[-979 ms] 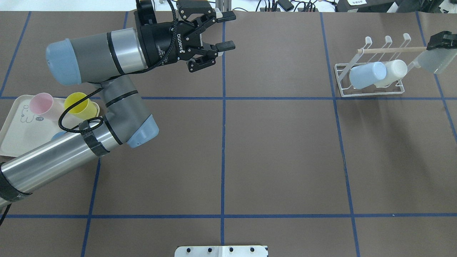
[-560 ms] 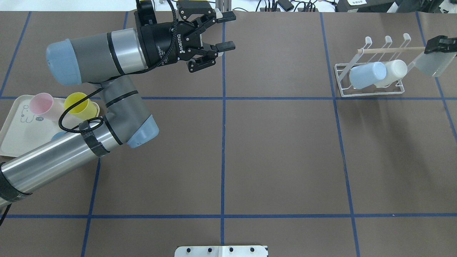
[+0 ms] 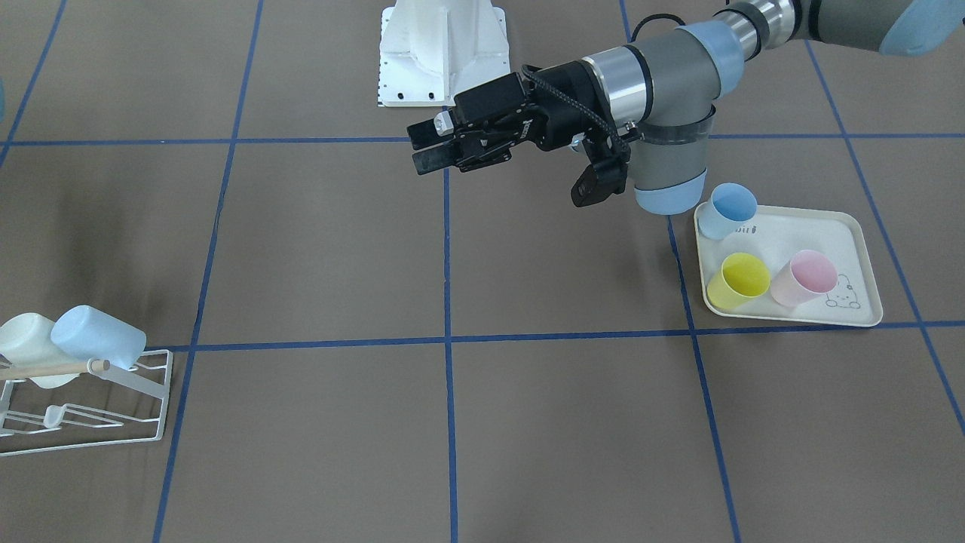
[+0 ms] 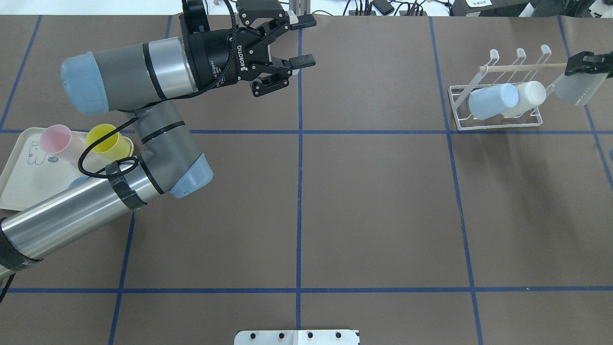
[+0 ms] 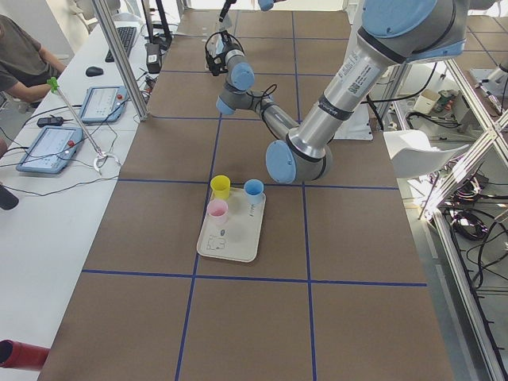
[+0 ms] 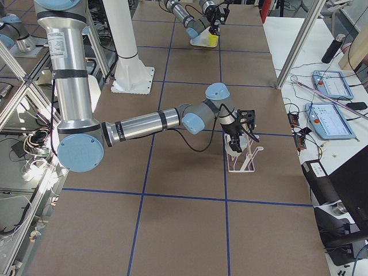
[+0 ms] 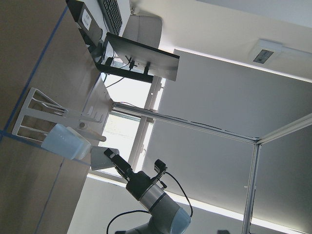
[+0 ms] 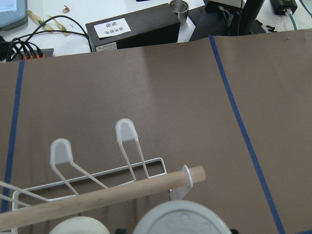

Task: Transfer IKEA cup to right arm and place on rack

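Cup (image 4: 574,88) clamped between right jaws, beside rack (image 4: 494,53); left jaws wide open, empty.

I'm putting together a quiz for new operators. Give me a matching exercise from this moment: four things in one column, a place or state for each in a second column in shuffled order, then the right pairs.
Things
1. left gripper
2. right gripper
3. yellow cup
4. white cup

Places or states
A. slanted on the rack beside a blue cup
B. open, holding nothing
C. standing on the tray, open end up
D. shut on a pale grey cup at the rack's end

Pairs: 1-B, 2-D, 3-C, 4-A
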Tool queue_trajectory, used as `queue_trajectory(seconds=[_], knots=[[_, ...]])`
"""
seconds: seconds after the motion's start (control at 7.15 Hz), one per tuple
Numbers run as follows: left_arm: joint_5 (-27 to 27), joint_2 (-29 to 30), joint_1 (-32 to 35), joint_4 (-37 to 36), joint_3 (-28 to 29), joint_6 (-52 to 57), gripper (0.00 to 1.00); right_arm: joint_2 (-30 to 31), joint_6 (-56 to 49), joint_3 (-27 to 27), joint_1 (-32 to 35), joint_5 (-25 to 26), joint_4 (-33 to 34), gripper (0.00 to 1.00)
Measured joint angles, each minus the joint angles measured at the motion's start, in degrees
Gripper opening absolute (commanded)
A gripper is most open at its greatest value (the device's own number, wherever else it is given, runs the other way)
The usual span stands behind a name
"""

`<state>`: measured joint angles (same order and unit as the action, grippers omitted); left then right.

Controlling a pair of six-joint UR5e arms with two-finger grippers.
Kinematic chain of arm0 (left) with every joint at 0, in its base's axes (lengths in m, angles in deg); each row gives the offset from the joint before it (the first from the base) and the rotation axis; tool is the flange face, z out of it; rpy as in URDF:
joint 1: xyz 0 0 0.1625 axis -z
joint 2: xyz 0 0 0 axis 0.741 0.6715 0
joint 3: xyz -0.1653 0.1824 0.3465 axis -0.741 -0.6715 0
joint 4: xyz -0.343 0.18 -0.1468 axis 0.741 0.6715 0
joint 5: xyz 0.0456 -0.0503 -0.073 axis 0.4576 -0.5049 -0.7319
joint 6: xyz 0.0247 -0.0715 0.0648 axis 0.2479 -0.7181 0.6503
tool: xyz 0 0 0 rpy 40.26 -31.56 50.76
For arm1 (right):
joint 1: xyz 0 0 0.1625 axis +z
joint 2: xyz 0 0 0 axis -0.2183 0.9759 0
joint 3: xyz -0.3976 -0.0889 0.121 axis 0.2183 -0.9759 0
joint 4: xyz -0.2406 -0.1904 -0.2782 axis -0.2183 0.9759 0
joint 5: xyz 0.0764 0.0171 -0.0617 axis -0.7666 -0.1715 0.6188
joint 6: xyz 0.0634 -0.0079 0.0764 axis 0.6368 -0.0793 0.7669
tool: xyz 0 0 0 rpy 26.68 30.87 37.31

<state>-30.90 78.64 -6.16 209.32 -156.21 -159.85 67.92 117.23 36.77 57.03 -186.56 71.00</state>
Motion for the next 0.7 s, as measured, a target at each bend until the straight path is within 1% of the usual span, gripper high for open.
queue_trajectory(seconds=[0.7], knots=[[0.0, 0.0, -0.1, 0.0, 0.0, 0.0, 0.69, -1.8, -0.1, -0.9, -1.2, 2.9, 0.0, 0.0]])
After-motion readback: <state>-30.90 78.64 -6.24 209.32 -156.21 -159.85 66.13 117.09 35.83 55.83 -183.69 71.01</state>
